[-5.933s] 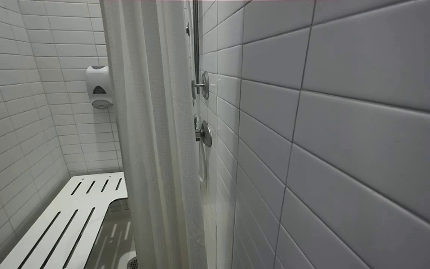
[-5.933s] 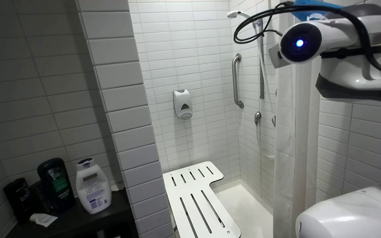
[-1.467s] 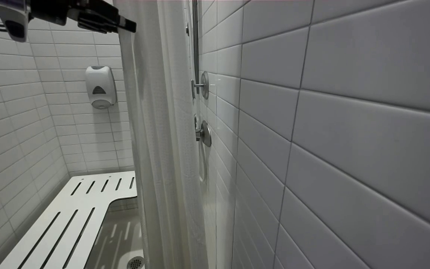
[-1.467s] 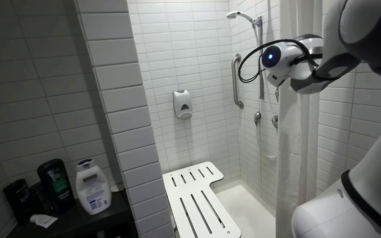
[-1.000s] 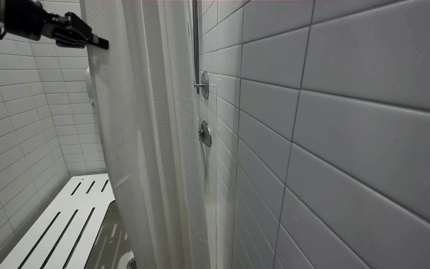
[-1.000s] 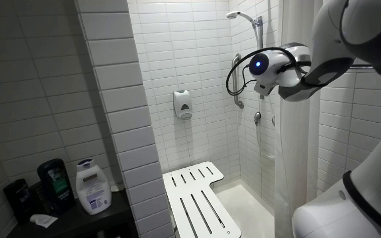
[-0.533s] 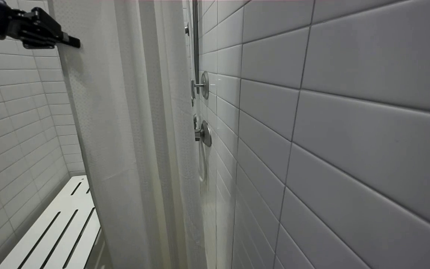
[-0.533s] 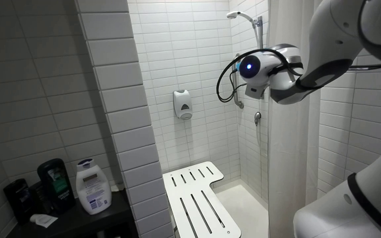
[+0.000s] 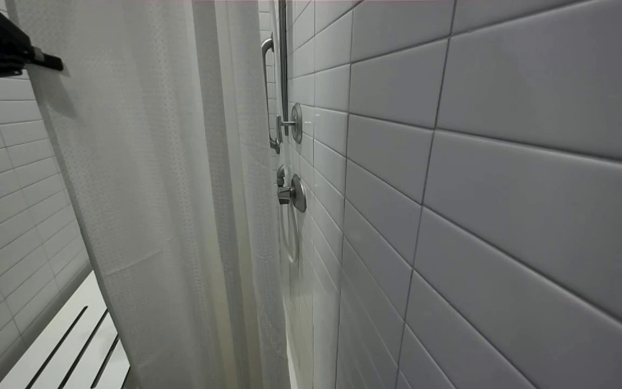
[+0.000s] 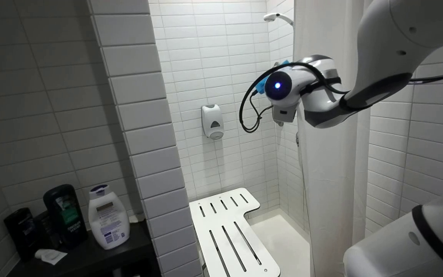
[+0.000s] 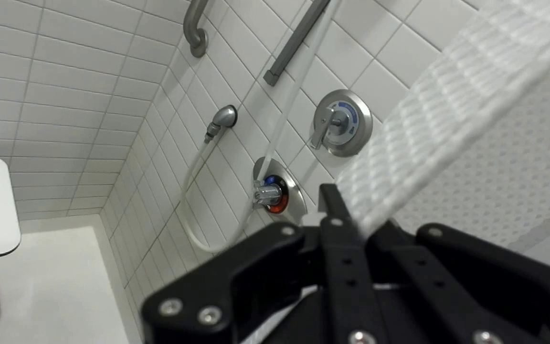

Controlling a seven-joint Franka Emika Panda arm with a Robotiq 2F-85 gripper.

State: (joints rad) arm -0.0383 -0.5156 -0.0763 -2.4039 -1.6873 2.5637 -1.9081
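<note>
A white textured shower curtain (image 9: 133,162) hangs at the stall opening in both exterior views. Its near edge is pinched by my gripper (image 9: 46,62), black and shut, at the upper left of that exterior view. From there the curtain's edge slants down to the right. In the wrist view the curtain (image 11: 428,143) runs up to the right from between the fingers of my gripper (image 11: 363,217). The other exterior view shows the curtain (image 10: 333,173) behind the arm; the fingers are hidden there by the wrist.
A slotted white bench (image 10: 229,231) stands inside the stall. A soap dispenser (image 10: 212,122) is on the back wall. Shower valves (image 11: 343,123) and a hose sit on the tiled side wall. Several bottles, one white (image 10: 109,217), stand on a dark shelf beyond a tiled pillar (image 10: 148,138).
My arm has come into view in one exterior view and moved left in both, pulling the curtain edge along. The curtain is spread wider and covers more of the bench and the back wall.
</note>
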